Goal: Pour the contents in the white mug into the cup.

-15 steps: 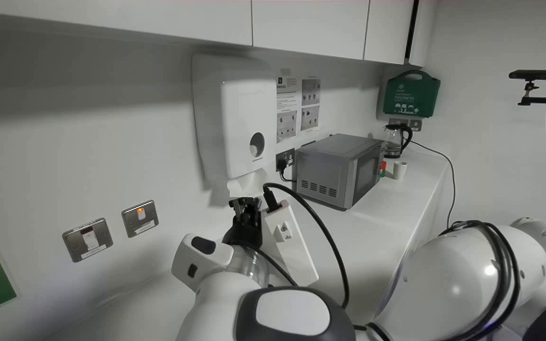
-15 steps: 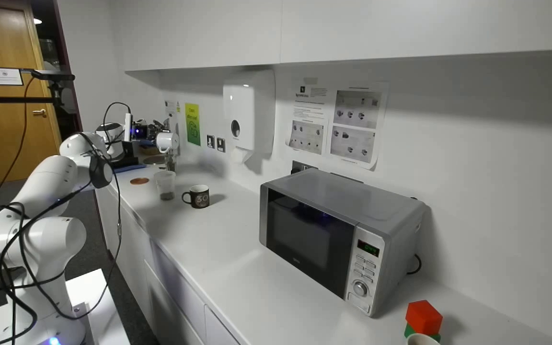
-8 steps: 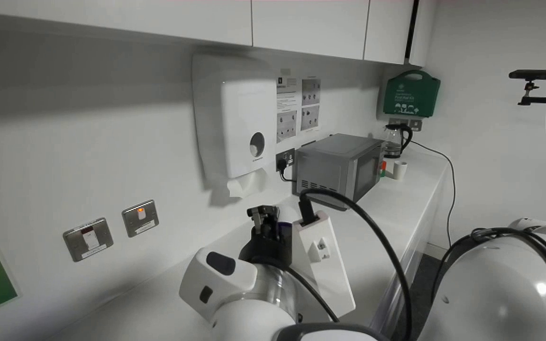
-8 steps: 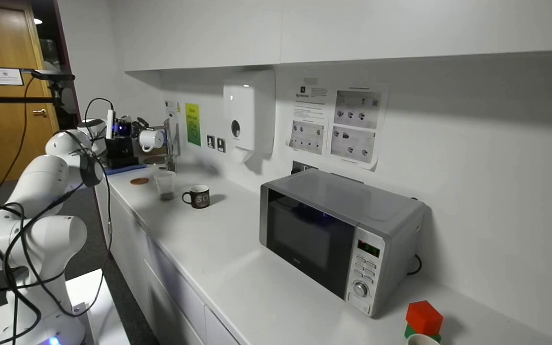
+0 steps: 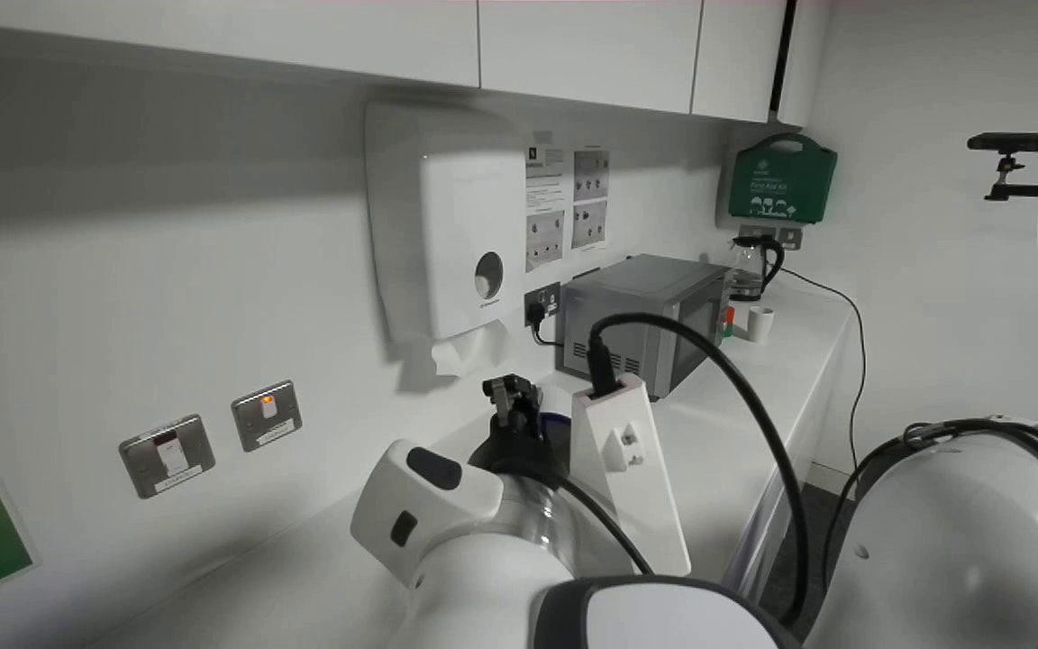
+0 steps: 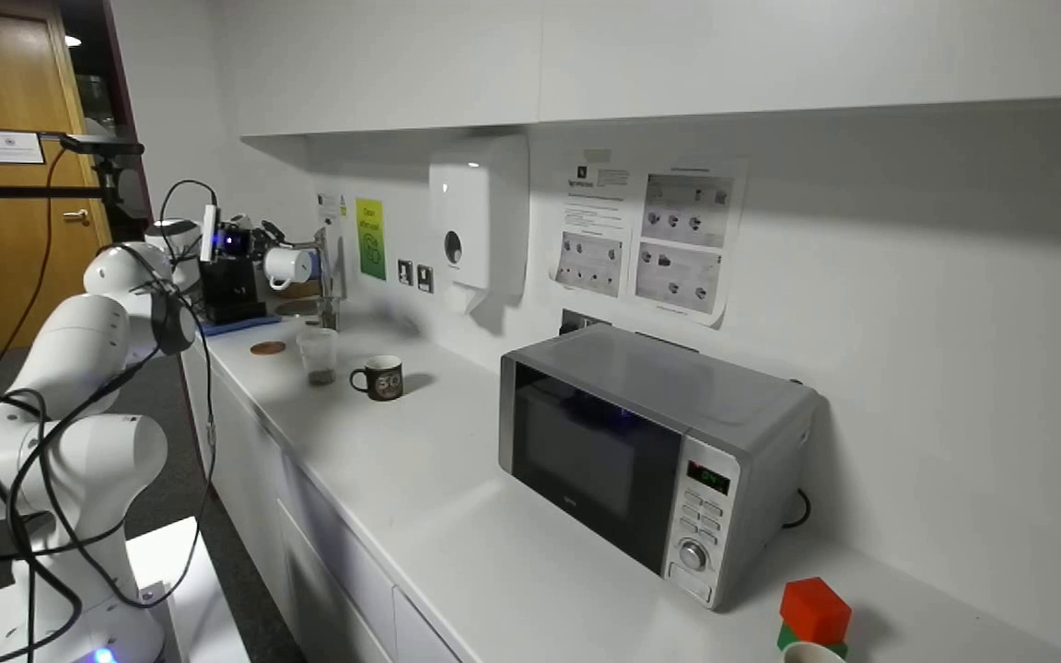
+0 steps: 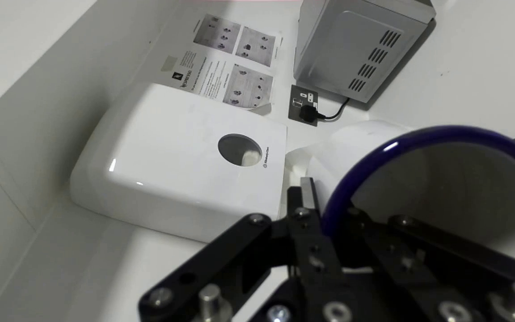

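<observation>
The white mug (image 6: pixel 288 267) is held in the air, tilted, with its handle loop low in an exterior view. In the wrist view the white mug (image 7: pixel 454 192) shows its open mouth with a dark blue rim. My gripper (image 7: pixel 327 210) is shut on its wall; the rim passes between the fingers. The gripper (image 5: pixel 514 398) also shows in an exterior view above the counter. The cup (image 6: pixel 317 352), pale and translucent with a dark patch near its base, stands upright on the counter, lower and nearer that camera than the mug. The mug's contents cannot be made out.
A dark mug (image 6: pixel 383 378) stands beside the cup. A brown disc (image 6: pixel 268 348) lies behind it. The towel dispenser (image 5: pixel 447 216) hangs on the wall. A microwave (image 6: pixel 650 442), another pale mug (image 5: pixel 760 324), blocks (image 6: pixel 814 610) and a kettle (image 5: pixel 749 270) are farther along. Cabinets overhang the counter.
The gripper with the mug has moved left, away from above the cup, in the exterior view that shows the cup. In the last half second it has risen slightly.
</observation>
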### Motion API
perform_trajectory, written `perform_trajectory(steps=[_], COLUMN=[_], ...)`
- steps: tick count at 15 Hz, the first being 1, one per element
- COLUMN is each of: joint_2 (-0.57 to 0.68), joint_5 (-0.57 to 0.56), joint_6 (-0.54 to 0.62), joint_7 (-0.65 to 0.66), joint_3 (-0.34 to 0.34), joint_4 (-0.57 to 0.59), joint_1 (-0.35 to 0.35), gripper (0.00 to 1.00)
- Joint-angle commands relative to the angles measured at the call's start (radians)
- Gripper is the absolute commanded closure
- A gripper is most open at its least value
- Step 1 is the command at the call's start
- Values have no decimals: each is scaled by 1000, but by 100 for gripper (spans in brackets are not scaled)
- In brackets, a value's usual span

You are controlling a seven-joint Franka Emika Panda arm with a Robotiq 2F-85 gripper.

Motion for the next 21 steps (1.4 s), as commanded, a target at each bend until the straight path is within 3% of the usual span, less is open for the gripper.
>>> perform_trajectory(steps=[1,17,18,21], joint_2=[-37,-59,-44,-48], joint_5=[39,157,145,155], joint_6=[-7,-18,4,4], joint_7=[23,112,111,115], joint_3=[-17,-14,-28,-27], joint_4=[-7,38,18,12], joint_1=[-6,-24,-12,-15], gripper=[99,99,94,94])
